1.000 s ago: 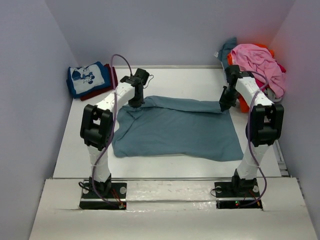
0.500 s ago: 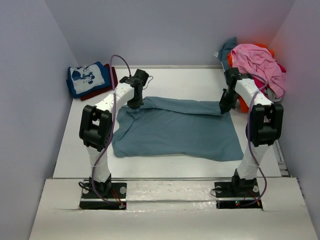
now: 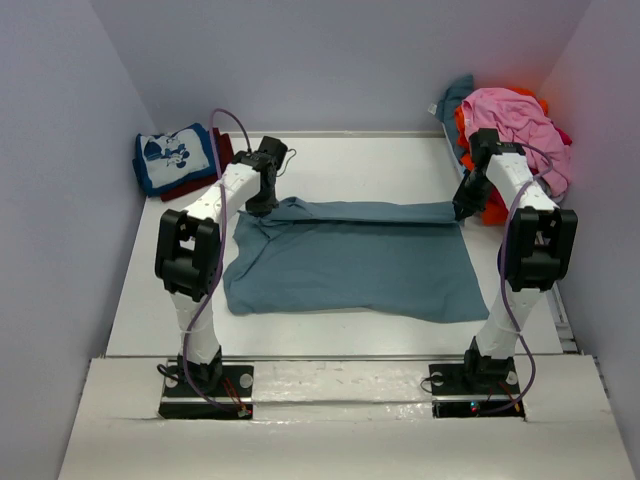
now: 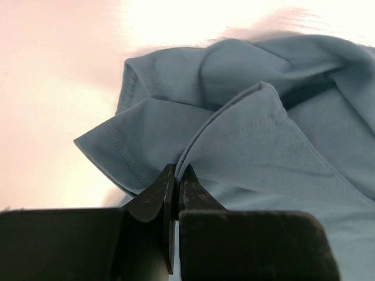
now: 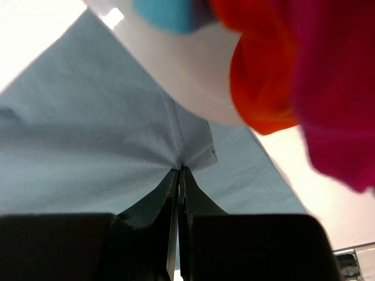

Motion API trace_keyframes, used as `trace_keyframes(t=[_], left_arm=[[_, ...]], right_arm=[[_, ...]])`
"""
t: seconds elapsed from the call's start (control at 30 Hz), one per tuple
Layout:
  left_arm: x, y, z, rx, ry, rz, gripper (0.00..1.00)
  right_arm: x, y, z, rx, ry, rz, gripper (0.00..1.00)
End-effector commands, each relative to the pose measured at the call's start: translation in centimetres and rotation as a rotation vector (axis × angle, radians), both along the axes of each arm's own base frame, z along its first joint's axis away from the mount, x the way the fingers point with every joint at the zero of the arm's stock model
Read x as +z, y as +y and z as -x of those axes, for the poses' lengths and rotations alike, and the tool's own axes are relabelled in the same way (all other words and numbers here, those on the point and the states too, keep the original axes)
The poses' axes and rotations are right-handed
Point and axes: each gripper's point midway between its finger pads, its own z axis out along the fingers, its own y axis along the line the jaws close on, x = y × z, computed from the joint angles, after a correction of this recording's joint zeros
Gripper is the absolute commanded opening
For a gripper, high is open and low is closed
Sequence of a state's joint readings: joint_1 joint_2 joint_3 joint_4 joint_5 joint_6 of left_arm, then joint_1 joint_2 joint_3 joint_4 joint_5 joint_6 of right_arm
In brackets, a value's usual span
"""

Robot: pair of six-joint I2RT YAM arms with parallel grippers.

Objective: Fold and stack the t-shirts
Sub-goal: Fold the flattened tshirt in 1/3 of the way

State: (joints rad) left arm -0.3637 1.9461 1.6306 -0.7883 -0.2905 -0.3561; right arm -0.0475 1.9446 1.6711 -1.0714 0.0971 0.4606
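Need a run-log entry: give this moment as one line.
left gripper: shut on slate-blue t-shirt, far-left edge; right gripper: shut, far-right edge

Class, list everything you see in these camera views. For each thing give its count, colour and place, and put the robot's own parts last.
slate-blue t-shirt: one, slate blue, spread across the middle of the table
printed t-shirt: one, blue with white cartoon print, folded, far left, on top of the dark red one
dark red t-shirt: one, dark red, under the printed t-shirt
pink t-shirt: one, pink, on top of the loose heap, far right
orange t-shirt: one, orange, in that heap
teal t-shirt: one, teal, back of that heap
table: one, white
left end effector: one, black, shut on the slate-blue t-shirt's far left corner
right end effector: one, black, shut on its far right corner
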Motion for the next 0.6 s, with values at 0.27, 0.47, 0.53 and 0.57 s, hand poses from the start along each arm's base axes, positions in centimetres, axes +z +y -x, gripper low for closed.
trace_keyframes(t=[0.27,0.47,0.53,0.57], left_arm=[[2.6,2.7,0.5,0.045,-0.042,-0.016,0.06],[2.5,2.6,0.7,0.032,-0.039,-0.013,0.06],[2.5,2.5,0.7,0.029,-0.040,-0.009,0.06],[2.5,2.6,0.8,0.028,-0.039,-0.009,0.06]], right_arm=[[-0.2,-1.3,-0.7,-0.023,-0.003,0.003,0.07],[-0.7,-1.3,-0.1,-0.023,0.012,0.002,0.07],[-0.8,-1.2,-0.1,-0.021,0.015,0.001,0.07],[-1.0,-1.2,0.0,-0.019,0.023,-0.001,0.08]])
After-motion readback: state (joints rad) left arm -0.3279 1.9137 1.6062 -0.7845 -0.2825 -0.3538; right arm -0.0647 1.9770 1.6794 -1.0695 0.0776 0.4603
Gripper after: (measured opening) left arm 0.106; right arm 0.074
